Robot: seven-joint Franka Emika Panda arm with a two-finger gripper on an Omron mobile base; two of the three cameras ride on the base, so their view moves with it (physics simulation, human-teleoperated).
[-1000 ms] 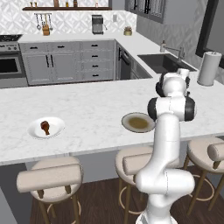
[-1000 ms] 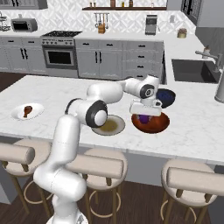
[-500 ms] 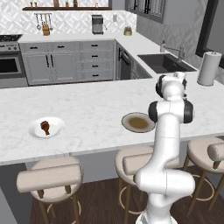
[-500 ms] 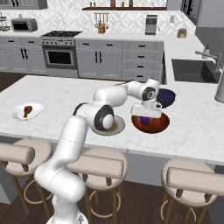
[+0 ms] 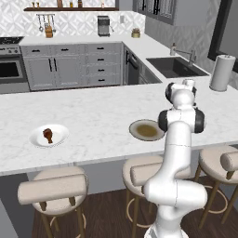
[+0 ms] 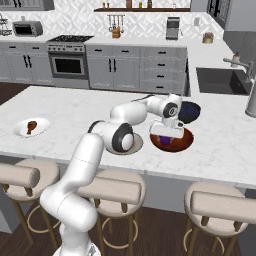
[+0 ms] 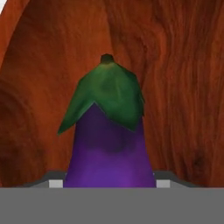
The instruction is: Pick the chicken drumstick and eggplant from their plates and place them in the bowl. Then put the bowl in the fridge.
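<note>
My gripper [image 6: 169,131] hangs low inside the reddish-brown bowl [image 6: 186,141] on the island counter, shut on the eggplant [image 6: 167,142]. In the hand view the purple eggplant [image 7: 109,148] with its green cap fills the space between the fingers, and the bowl's [image 7: 175,65] wood-grained inside lies right behind it. The pale-rimmed plate [image 5: 146,130] with the olive-brown centre sits bare beside the bowl. Far to the left, the chicken drumstick [image 5: 48,135] lies on the white plate [image 5: 60,135]; the same drumstick [image 6: 31,125] shows in the right base view. The fridge is out of view.
A dark navy bowl [image 6: 191,111] stands just behind the reddish-brown one. The sink [image 5: 174,67] and a paper towel roll [image 5: 220,73] are at the far right. Stools [image 5: 53,186] line the island's near edge.
The arm's elbow has shifted slightly. The gripper stays over the bowl with the eggplant in it.
</note>
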